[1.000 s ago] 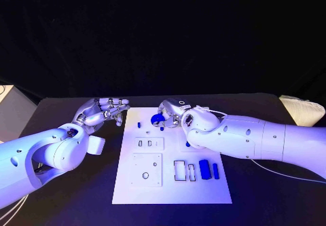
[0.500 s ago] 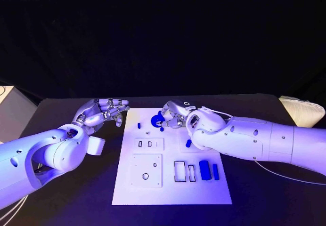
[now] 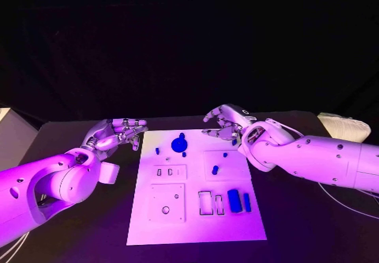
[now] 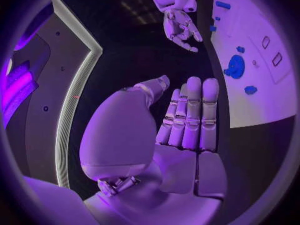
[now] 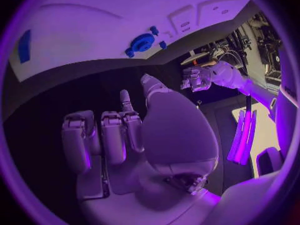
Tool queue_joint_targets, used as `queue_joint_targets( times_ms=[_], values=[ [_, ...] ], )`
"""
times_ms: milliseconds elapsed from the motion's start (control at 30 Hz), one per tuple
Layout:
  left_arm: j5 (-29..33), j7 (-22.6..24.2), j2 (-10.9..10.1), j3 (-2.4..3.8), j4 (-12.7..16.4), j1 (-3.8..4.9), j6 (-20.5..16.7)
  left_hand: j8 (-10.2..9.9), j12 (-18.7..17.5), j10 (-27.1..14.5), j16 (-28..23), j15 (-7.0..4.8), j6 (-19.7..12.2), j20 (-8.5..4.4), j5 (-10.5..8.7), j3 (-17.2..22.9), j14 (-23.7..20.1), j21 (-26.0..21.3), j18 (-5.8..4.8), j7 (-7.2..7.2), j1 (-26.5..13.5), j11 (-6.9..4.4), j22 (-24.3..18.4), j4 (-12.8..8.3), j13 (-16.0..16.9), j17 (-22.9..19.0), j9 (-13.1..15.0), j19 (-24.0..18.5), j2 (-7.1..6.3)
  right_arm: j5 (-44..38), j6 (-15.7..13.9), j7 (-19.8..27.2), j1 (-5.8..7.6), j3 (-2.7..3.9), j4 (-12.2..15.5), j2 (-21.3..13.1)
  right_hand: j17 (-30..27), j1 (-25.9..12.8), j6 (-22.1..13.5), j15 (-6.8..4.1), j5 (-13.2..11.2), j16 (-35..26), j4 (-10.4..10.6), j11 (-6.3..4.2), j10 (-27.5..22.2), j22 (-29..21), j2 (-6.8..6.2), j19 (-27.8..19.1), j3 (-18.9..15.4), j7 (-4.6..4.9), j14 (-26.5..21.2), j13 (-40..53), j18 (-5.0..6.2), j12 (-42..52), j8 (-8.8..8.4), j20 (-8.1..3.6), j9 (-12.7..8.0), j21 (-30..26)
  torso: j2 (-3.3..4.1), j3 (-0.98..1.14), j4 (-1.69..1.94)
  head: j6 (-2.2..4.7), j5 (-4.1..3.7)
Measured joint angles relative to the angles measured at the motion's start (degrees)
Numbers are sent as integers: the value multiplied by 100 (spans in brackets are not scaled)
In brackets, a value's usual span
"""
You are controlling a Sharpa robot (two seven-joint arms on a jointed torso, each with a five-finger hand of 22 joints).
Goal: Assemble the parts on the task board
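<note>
The white task board [image 3: 197, 224] lies in the middle of the table. A round blue part [image 3: 179, 144] sits on its far end, with nothing touching it. My right hand [image 3: 225, 124] hovers past the board's far right corner, fingers curled and empty. By the far left corner my left hand [image 3: 118, 133] hangs off the board and holds nothing. The left wrist view shows its fingers [image 4: 190, 112] straight, with the round part [image 4: 235, 66] and my right hand [image 4: 178, 22] beyond. In the right wrist view the round part [image 5: 142, 42] lies on the board [image 5: 94, 20].
Small blue pegs [image 3: 214, 170] stand about mid-board. A wide blue block [image 3: 234, 200] and a slim one [image 3: 247, 201] lie at the near right, beside two outlined slots [image 3: 207, 203]. Two square plates [image 3: 168, 202] take up the board's left side. Black table surrounds the board.
My right hand has let go of the round blue part and pulled back to the right, off the board. The part now rests on the board. The left hand has stayed put.
</note>
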Motion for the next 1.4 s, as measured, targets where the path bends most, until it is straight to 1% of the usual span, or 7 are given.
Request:
queue_joint_targets(
  times_ms=[100, 267, 433, 533, 800, 1000, 1400],
  values=[
    [8, 9, 11, 0, -2, 0, 5, 0, 0, -12, -75, 7, -20, 8, 0, 33, -158, -181, -1, 20, 0, 12, -271, -33, 0, -50, 17, -260, 0, 416, 131, 349, 15, 0, -78, -247, 0, 178, -24, 0, -201, 0, -47, 0, 0, 0, -91, 0, 46, 24, 0, 0, 0, 0, -43, 0, -20, 0, -3, 13, -33, 21, -13],
    [28, 27, 35, 0, -4, 0, 34, 0, 0, -32, -133, 18, -21, 13, 0, 39, -184, -202, 0, 21, 0, 32, -322, -39, 0, -92, 18, -309, 0, 985, 476, 910, 28, -2, -260, -639, 0, 429, -33, 0, -222, 0, -145, 0, 0, -1, -222, 0, 30, 33, 0, 0, 0, -29, -65, 0, -38, 0, -3, 31, -65, 46, -29],
    [34, 39, 50, 1, -22, 0, 62, 0, 0, -32, -133, 0, -21, 13, 0, 39, -203, -202, 0, 21, 0, 32, -322, -39, 0, -92, 23, -309, 0, 1230, 747, 1235, 30, -5, -444, -876, 0, 515, -52, 0, -256, 0, -177, 0, 0, -1, -247, 0, -2, 51, 0, -1, 0, -29, -66, 0, -47, 0, -3, 36, -68, 60, -55],
    [34, 44, 53, 1, -42, 0, 72, 0, 0, -53, -133, 18, -21, 13, 0, 54, -224, -224, -1, 21, 0, 11, -322, -54, 0, -97, 23, -309, 0, 1291, 860, 1354, 9, -6, -561, -953, 0, 545, -52, 0, -256, 0, -185, 0, 0, -1, -278, 0, -11, 51, 0, -1, 0, -29, -65, 0, -51, 0, -3, 35, -58, 62, -73],
    [33, 53, 61, 0, -108, -2, 80, 0, 0, -53, -133, 19, -21, 13, 0, 54, -224, -224, -1, 21, 0, 11, -322, -54, 0, -97, 23, -309, 0, 1328, 1046, 1508, -213, -18, -810, -911, -1, 545, -52, 0, -256, 0, -205, 0, 0, -2, -278, 0, -33, 51, 0, -1, 0, -53, -88, 0, -57, 0, 2, 35, -52, 31, -63],
    [30, 57, 64, 0, -133, -2, 85, 0, 0, -53, -133, 19, -21, 28, 0, 54, -223, -224, 0, 21, 0, 11, -328, -54, 0, -97, 23, -324, 0, 1367, 1155, 1565, -357, -24, -933, -805, -1, 568, -71, 0, -256, 0, -205, 20, -20, -2, -301, 0, -33, 70, 0, -1, 0, -53, -87, 0, -63, 0, -5, 16, -43, -8, -97],
    [25, 59, 59, 0, -132, -3, 94, 0, 0, -53, -133, 19, -21, 28, 0, 54, -223, -223, 0, 21, 0, 11, -327, -54, 0, -102, 22, -323, 0, 1485, 1219, 1569, -469, -27, -1092, -632, -1, 621, -71, 21, -213, 0, -164, 20, -20, -3, -248, 0, -75, 70, -21, 3, 0, -53, -87, 0, -63, 0, -7, 6, -42, -55, -114]
  ],
)
